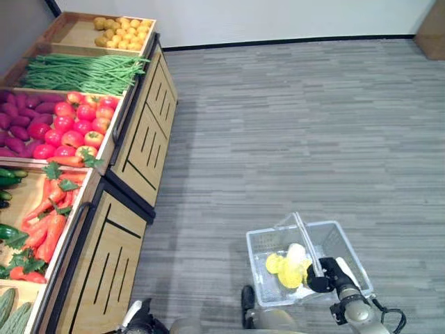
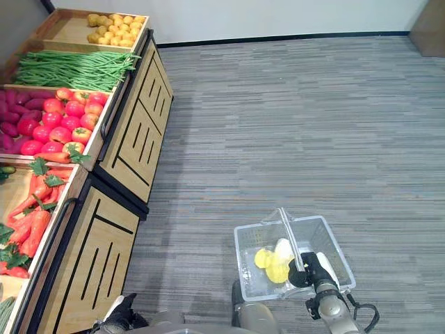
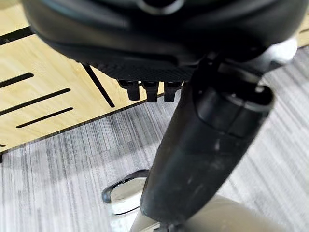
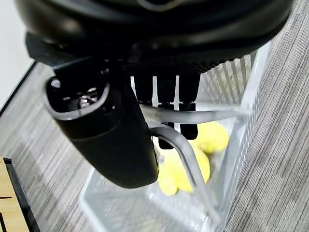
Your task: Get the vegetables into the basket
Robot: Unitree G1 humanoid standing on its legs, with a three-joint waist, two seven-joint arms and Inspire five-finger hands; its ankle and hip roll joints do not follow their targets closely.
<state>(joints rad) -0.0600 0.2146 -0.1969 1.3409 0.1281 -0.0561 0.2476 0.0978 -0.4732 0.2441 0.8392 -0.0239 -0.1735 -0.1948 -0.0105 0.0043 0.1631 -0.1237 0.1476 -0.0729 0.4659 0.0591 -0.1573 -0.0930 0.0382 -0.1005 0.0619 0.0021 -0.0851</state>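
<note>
The right hand [image 1: 325, 273] hangs low at the robot's right side, its fingers [image 4: 166, 104] curled round the grey handle [image 4: 179, 145] of a clear plastic basket [image 1: 266, 240], so the basket dangles from the hand just above the grey carpet floor [image 1: 299, 125]. In the right wrist view the handle passes under the fingers and bends down past the thumb [image 4: 108, 140] toward the basket's wall. Inside the basket, directly below and just to the left of the hand, lie a few yellow vegetables [image 1: 284, 270], with a paler one [image 1: 297, 252] against them; what kind they are cannot be told.

The left hand [image 1: 139, 319] shows at the bottom edge of the head views, beside the wooden front of the stand [image 1: 104, 271]. In its own wrist view the fingers [image 3: 150, 90] are short stubs past the palm with the thumb [image 3: 207, 150] standing out in front, and nothing is between them; whether the fingers are straight or curled cannot be told.

Well apart from the basket, across the floor to the left, the stand's crates hold carrots [image 1: 45, 223], red tomatoes [image 1: 80, 122], purple vegetables [image 1: 21, 122], green beans [image 1: 83, 69], yellow produce [image 1: 125, 33] and cucumbers [image 1: 8, 177].
</note>
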